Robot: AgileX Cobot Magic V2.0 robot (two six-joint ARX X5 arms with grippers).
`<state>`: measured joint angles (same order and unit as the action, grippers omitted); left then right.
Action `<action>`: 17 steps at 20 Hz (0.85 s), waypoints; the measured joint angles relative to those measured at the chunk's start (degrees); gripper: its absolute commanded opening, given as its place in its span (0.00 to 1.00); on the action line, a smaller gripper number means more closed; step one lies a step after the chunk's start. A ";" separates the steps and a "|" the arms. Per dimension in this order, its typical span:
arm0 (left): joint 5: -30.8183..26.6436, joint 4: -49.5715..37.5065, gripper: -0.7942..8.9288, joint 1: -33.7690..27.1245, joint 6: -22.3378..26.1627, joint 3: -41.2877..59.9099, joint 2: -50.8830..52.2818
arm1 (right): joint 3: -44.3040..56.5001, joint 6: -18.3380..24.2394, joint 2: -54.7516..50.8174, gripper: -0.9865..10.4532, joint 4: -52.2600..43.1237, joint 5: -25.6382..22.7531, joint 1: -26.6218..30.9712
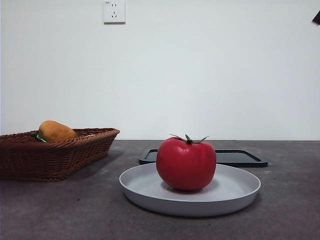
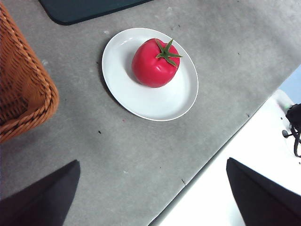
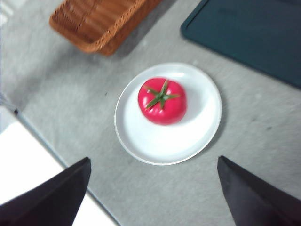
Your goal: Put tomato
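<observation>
Glossy red round tomato [image 1: 186,164] with green calyx, upright on shallow white round plate [image 1: 235,192], mid-worktop. Left claw [image 2: 150,197] and right claw [image 3: 150,197] both wide, raised above, holding nothing. Brown wicker basket [image 1: 75,150] near plate.

Basket [image 1: 55,155] contents partly hidden, perhaps green

Both arms raised well above the tomato [image 1: 186,164], left gripper [image 2: 153,197] and right gripper [image 3: 153,193] each looking down on it from opposite sides, jaws spread wide and empty, neither touching it; only a black tip [image 1: 316,18] visible up high in front view.
</observation>
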<state>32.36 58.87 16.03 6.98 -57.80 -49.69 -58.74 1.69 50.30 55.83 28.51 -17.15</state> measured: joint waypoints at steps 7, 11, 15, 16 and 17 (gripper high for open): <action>0.00 -0.15 0.59 0.00 0.00 0.00 0.00 | 0.00 -0.04 12.79 0.48 -9.05 -0.02 -6.71; 0.00 -0.17 0.59 0.00 0.00 0.00 0.00 | 0.00 -0.04 21.22 0.48 -15.54 -0.59 -10.29; 0.00 -0.17 0.59 0.00 0.00 0.00 0.00 | 0.00 -0.02 29.22 0.50 -21.35 -4.24 -12.96; 0.00 -0.17 0.59 0.00 0.02 0.00 0.00 | 0.00 -0.02 31.23 0.52 -22.69 -4.79 -13.62; 0.00 -0.17 0.59 0.00 0.02 0.00 0.00 | 0.00 -0.02 32.83 0.52 -23.69 -4.90 -14.05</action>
<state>32.36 58.70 16.03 7.01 -57.80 -49.69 -58.74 1.67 83.13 32.14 23.62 -31.20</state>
